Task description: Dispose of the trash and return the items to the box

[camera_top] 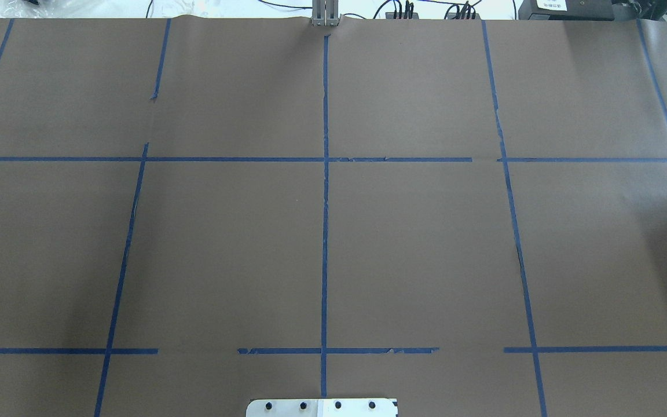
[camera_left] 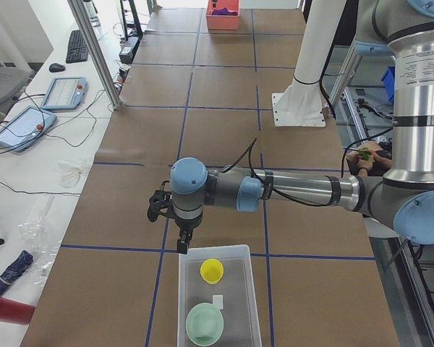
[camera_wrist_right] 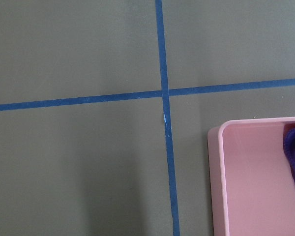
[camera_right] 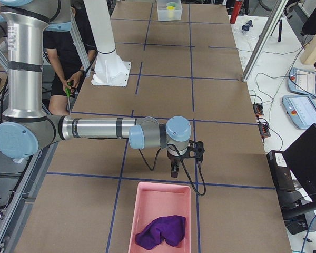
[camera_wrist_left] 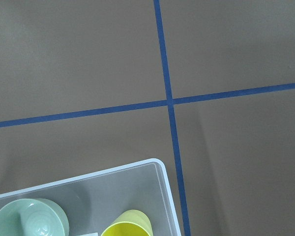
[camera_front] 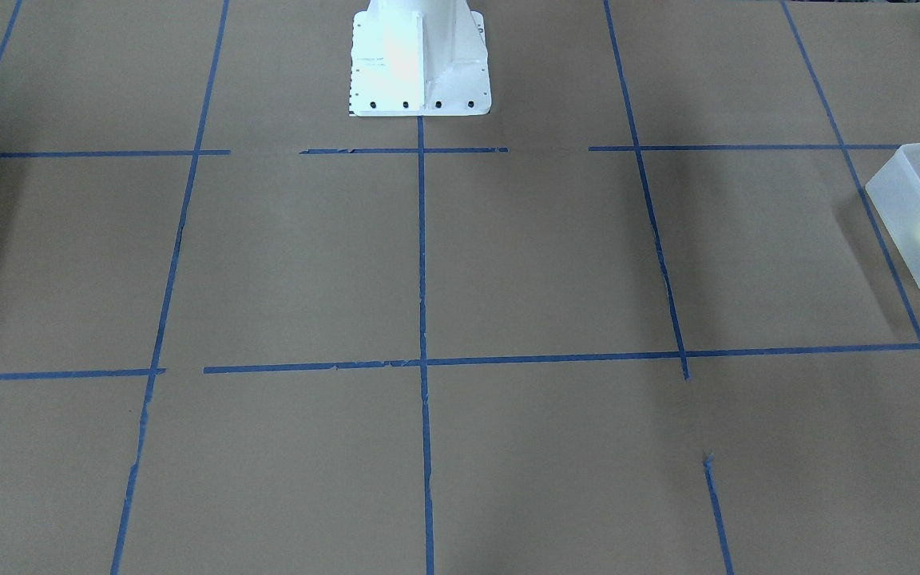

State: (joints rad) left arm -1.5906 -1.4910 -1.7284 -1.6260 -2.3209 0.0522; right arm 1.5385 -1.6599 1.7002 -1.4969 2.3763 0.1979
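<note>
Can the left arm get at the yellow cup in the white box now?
Probably yes. The left gripper hangs just beside the open-topped box, and nothing covers the yellow cup.

Robotics lab: tape-gridded table [camera_top: 223,243], teach pendants [camera_left: 64,92], keyboard [camera_left: 77,45], aluminium frame post [camera_left: 98,54].

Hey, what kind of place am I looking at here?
Most likely a robotics lab or test cell: a paper-covered table gridded with blue tape, an industrial robot arm reaching over it, and teach pendants alongside.
</note>
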